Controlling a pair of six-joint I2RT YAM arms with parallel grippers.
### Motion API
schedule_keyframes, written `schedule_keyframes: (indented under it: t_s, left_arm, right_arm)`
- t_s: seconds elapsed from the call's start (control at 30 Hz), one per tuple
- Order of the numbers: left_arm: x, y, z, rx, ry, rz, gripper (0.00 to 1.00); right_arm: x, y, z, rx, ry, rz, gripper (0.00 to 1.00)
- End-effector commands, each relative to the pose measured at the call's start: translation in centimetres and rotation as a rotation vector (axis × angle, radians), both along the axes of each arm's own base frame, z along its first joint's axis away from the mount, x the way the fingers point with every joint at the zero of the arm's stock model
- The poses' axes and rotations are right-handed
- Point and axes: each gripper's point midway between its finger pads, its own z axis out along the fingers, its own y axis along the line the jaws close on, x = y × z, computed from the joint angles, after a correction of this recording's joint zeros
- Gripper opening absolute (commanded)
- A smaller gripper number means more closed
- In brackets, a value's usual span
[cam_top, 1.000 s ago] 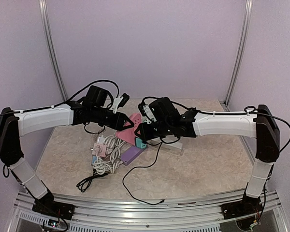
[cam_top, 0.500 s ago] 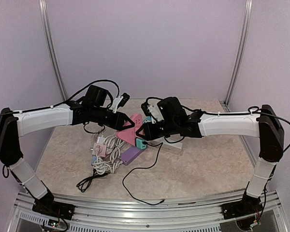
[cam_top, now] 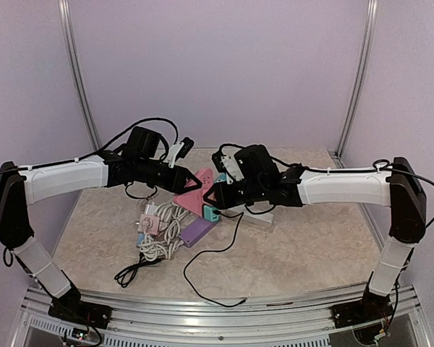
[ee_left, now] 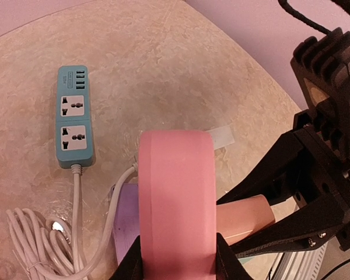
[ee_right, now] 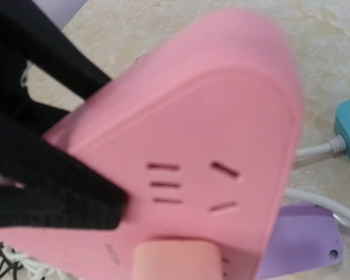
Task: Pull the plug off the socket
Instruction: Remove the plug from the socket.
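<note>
A stiff pink plastic socket block [ee_left: 176, 192] is clamped by the left gripper [ee_left: 178, 259]. Its pale-pink plug [ee_left: 248, 217], likely light and slippery, is best pinched across its sides. It is straddled by the right gripper [ee_left: 228, 226], closed on it.

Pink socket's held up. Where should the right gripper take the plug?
Grip the plug by the short body standing out of the pink socket, fingers on its two flat sides. Come in from the right of the top view, square to the socket's face, so the pull runs straight out.

Teal strip [ee_left: 76, 116], purple strip [cam_top: 199, 230] — white cords [cam_top: 163, 235] (coiled).
</note>
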Motion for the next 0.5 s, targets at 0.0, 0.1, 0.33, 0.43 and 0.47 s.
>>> schedule_keyframes:
  t_s: [0.0,0.1,0.33,0.43,0.47]
  left_arm:
    - [-0.2,-0.9,3.1,-0.075,-0.078,-0.037,0.0]
    - [0.1,-0.8,2.7,-0.058,-0.073,-0.014,0.0]
    - [0.5,-0.7,1.7,-0.011,-0.067,0.021,0.0]
    - [0.5,-0.6,1.5,0.005,-0.07,0.031,0.0]
    - [0.6,-0.6,1.4,0.009,-0.071,0.033,0.0]
  right_arm:
    - [1.3,-1.4,0.9,-0.017,0.008,-0.146,0.0]
    - [1.6,-1.6,0.7,-0.062,-0.01,-0.196,0.0]
    - [1.7,-1.1,0.5,-0.113,-0.034,-0.249,0.0]
    - [1.8,-1.2,0.4,-0.141,-0.045,-0.269,0.0]
    - [1.9,-1.3,0.5,-0.147,-0.052,-0.277,0.0]
